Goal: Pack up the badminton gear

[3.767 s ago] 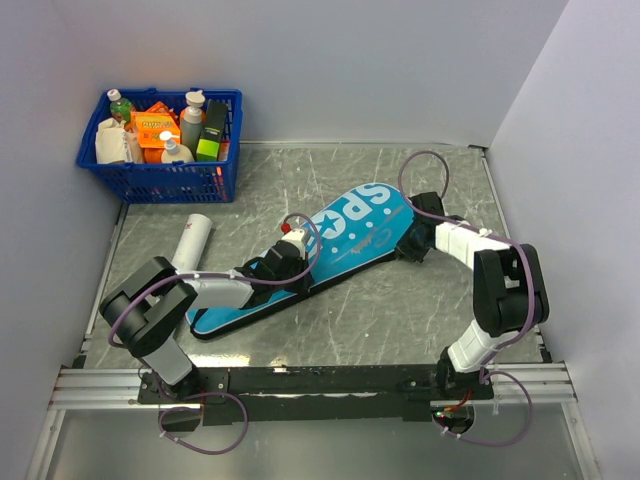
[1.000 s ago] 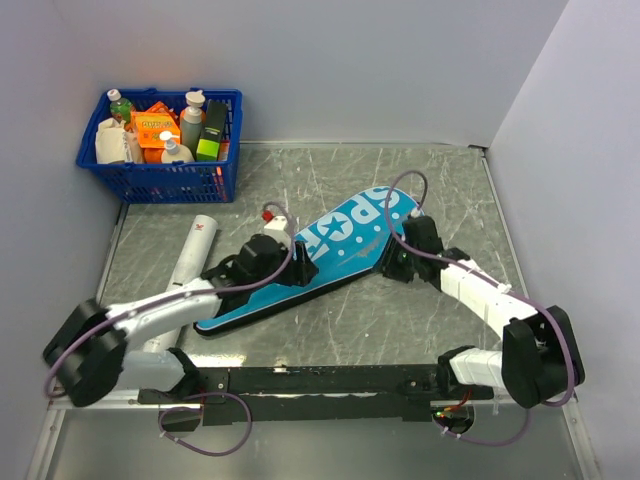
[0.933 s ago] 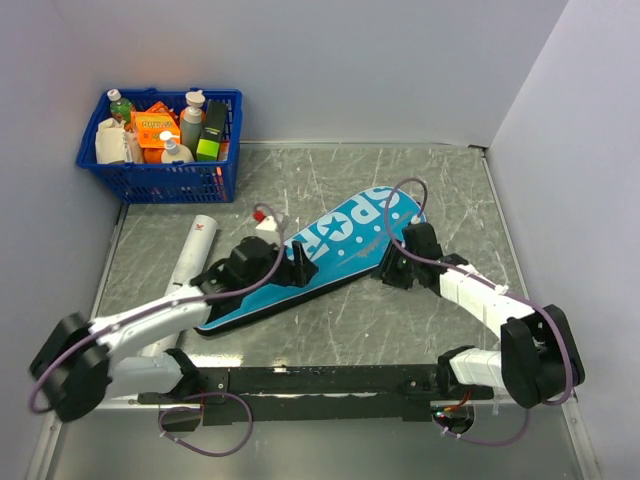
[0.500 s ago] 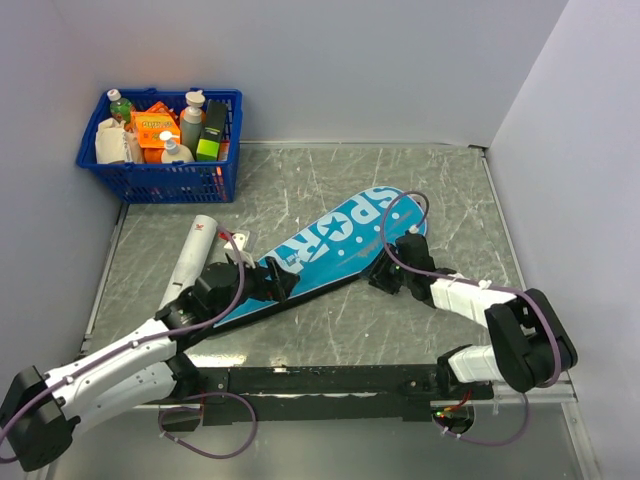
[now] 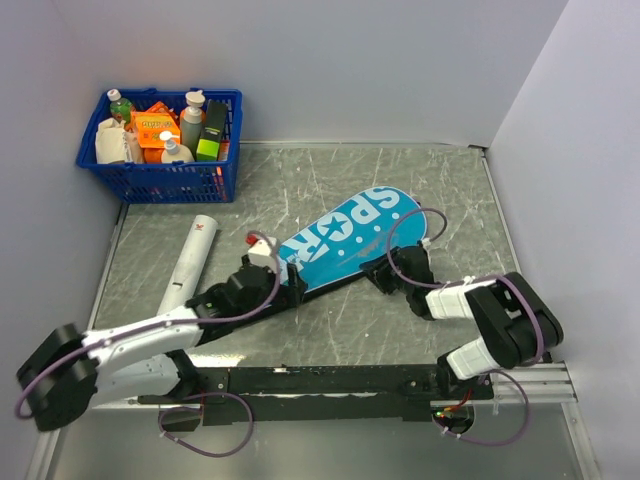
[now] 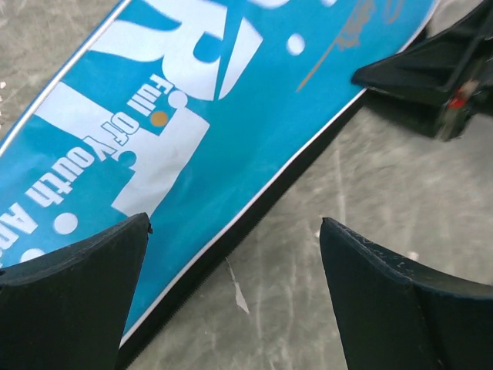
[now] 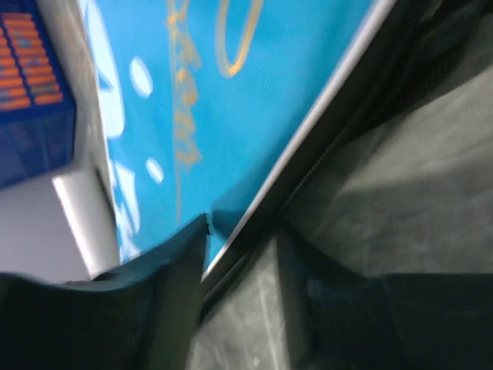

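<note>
1. The teal cover [image 5: 345, 235], lettered "SPORT" in white, lies flat on the grey table [image 5: 400, 335]. It runs on a slant from near left to far right, with its broad rounded end at the far right.
2. The left gripper [image 5: 290, 284] hovers over the cover's near edge, about where the body narrows. Its jaws are spread wide and hold nothing.
3. In the left wrist view, the cover's black-trimmed edge passes below the gap between the two dark fingers [image 6: 69, 297]. Teal fabric shows on one side of that edge and bare table on the other.
4. The right gripper [image 5: 383, 272] sits low at the near edge of the cover's broad end, with its arm folded close to the table.
5. The right wrist view is blurred. It shows the cover's white-piped black rim running into the gap between the fingers [image 7: 166, 308]. The fingers are closing on that rim.
6. The long white tube [image 5: 190, 258] lies on the table to the left of the cover, pointing away from the arms. Its near end is by the left arm, and whether it touches the cover cannot be told.
7. A blue basket [image 5: 160, 182] of bottles and boxes stands in the far left corner, well apart from the cover.
</note>
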Robot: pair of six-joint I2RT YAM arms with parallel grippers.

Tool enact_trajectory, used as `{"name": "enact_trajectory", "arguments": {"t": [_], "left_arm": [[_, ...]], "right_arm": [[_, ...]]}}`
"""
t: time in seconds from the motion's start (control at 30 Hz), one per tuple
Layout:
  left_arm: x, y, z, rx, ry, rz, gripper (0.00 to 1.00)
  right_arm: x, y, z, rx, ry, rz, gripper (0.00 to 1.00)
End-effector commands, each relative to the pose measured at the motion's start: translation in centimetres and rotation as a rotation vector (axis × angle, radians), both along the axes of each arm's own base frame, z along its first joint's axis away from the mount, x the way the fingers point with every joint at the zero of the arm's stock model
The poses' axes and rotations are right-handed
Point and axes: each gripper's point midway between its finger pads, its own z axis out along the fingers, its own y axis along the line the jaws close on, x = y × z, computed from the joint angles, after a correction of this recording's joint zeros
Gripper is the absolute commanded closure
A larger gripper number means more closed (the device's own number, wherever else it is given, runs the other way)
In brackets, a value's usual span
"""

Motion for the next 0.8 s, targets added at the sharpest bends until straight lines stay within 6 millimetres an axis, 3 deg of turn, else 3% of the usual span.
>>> {"name": "enact_trajectory", "arguments": {"t": [0.0,0.03,0.07,0.1,0.13,0.17,0.23,0.3,0.57,0.6,0.77], "left_arm": [[1.9,-1.5,1.6,0.105,-0.116,0.071,0.03],[2.1,-1.6,0.8,0.151,-0.116,0.083,0.04],[1.7,-2.2,0.7,0.176,-0.126,0.075,0.03],[2.4,-2.1,1.5,0.207,-0.165,0.113,0.03],[2.4,-2.3,0.9,0.251,-0.170,0.121,0.04],[2.1,-3.4,1.7,0.271,-0.204,0.097,0.04],[2.4,-3.7,2.0,0.334,-0.245,0.123,0.04],[1.6,-5.3,3.5,0.369,-0.312,0.086,0.04],[-0.9,-8.5,5.4,0.608,-0.525,0.063,0.04],[-1.2,-8.7,5.6,0.627,-0.545,0.056,0.04],[-2.0,-9.6,6.1,0.633,-0.570,0.015,0.04]], "right_arm": [[0.8,-0.9,-1.5,0.028,0.003,-0.111,0.86],[1.0,-1.0,-1.9,0.025,0.011,-0.116,0.98],[1.2,-0.9,-1.8,0.032,0.010,-0.114,1.00],[1.5,-0.4,-1.4,0.044,0.000,-0.094,1.00],[1.6,-0.3,-1.1,0.042,-0.004,-0.085,1.00],[1.4,-0.3,-1.4,0.023,0.014,-0.070,1.00],[2.0,0.0,0.0,0.009,-0.009,-0.046,1.00],[2.1,-0.1,0.5,-0.053,0.001,-0.009,1.00],[3.0,-0.6,8.3,-0.231,-0.096,0.129,1.00],[3.5,-0.5,10.1,-0.239,-0.124,0.136,1.00],[3.0,-0.7,12.4,-0.279,-0.125,0.193,1.00]]}}
